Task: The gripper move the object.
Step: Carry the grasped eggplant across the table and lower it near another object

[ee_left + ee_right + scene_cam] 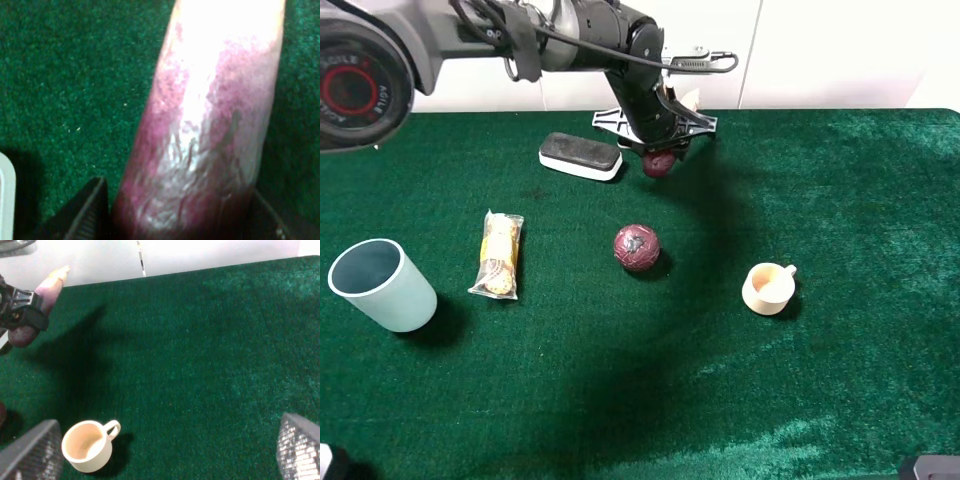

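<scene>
The toy eggplant [659, 163] is dark purple with a pale pointed tip. My left gripper [665, 135] is shut on it at the back middle of the green table, and holds it tilted with the tip raised. In the left wrist view the eggplant [210, 125] fills the frame, with a black finger [90, 212] against each side of its dark end. The right wrist view shows the eggplant [49, 289] in the left gripper [22, 310] far off. My right gripper [165, 455] is open and empty over the cloth.
A black-and-white eraser [580, 156] lies just left of the left gripper. A maroon ball [637, 248] sits mid-table. A snack packet [500, 255] and a pale blue cup [382, 285] are at the left. A cream cup [769, 288] is at the right.
</scene>
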`<action>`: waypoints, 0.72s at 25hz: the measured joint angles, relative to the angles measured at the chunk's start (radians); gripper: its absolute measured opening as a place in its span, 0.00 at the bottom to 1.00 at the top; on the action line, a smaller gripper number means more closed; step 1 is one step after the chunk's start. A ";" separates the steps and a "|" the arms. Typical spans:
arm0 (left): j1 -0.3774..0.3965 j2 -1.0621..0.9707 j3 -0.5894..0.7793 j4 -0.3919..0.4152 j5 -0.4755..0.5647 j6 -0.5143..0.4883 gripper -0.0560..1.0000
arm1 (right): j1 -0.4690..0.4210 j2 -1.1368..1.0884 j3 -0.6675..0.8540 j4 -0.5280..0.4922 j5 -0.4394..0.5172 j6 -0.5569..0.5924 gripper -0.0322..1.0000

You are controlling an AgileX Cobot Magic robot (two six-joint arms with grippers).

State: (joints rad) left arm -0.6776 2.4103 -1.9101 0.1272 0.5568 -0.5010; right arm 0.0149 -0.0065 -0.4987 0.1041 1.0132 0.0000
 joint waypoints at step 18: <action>0.000 0.002 0.000 0.037 0.059 -0.155 0.57 | 0.000 0.000 0.000 0.002 0.000 0.000 0.66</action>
State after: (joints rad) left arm -0.6776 2.4125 -1.9101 0.1640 0.6161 -0.6562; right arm 0.0149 -0.0065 -0.4987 0.1061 1.0132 0.0000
